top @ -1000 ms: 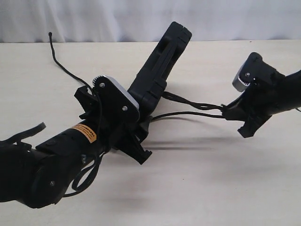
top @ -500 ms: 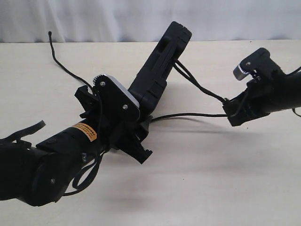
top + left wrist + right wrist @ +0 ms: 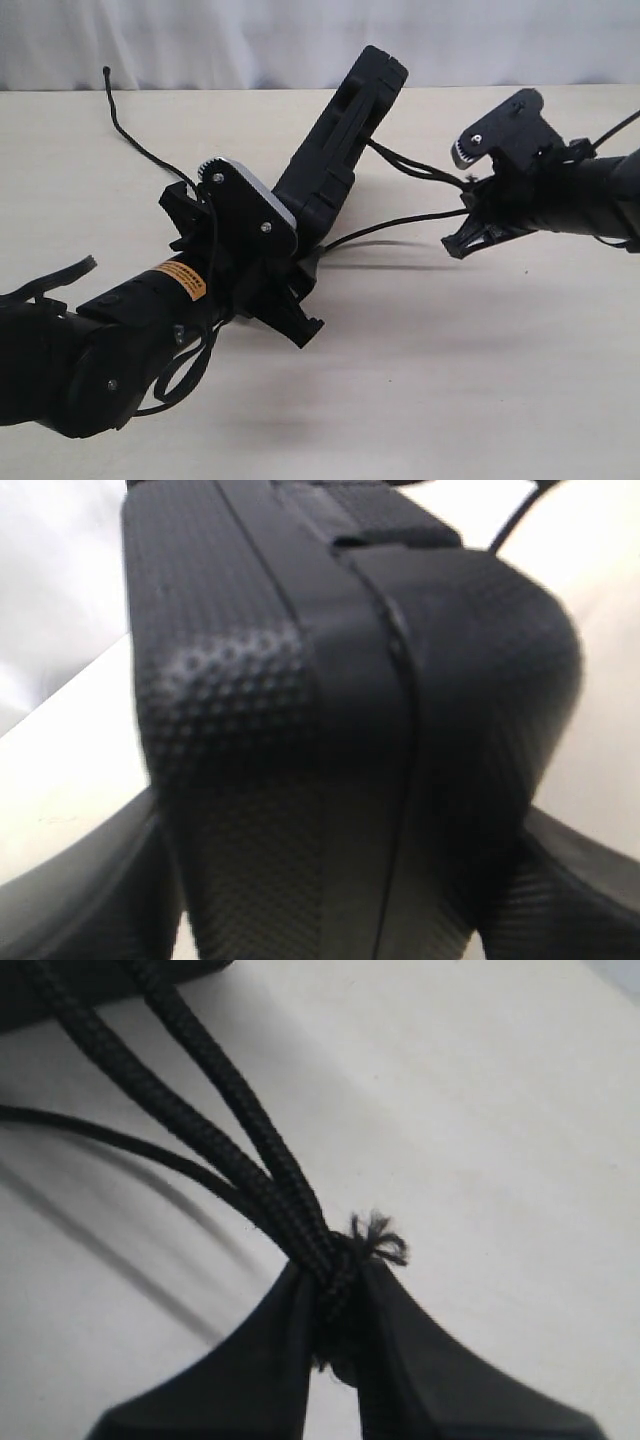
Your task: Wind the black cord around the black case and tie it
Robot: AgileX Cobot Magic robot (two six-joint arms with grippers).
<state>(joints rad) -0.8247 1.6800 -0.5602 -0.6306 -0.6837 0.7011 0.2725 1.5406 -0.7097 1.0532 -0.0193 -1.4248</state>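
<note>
The black case [image 3: 340, 140] is held tilted off the table, its handle end pointing up and away. My left gripper [image 3: 305, 255] is shut on its lower end; in the left wrist view the case [image 3: 330, 680] fills the frame between the two fingers of the gripper [image 3: 340, 925]. The black cord [image 3: 415, 170] runs as a doubled strand from the case's side to my right gripper [image 3: 465, 228], and a single strand [image 3: 390, 228] runs below it. The right gripper [image 3: 340, 1295] is shut on the cord [image 3: 235, 1145] at its frayed knot [image 3: 378, 1238]. The cord's tail [image 3: 125, 130] trails to the far left.
The pale table [image 3: 450, 380] lies under both arms, bounded at the back by a white curtain [image 3: 200, 40]. The left arm's cables [image 3: 185, 375] loop near the front left. A black strap end [image 3: 60, 275] lies at the left edge.
The right gripper has moved left toward the case, rising slightly and rotating, with the cord end in it. The doubled strand has shifted up the case's side. The left arm and case are still.
</note>
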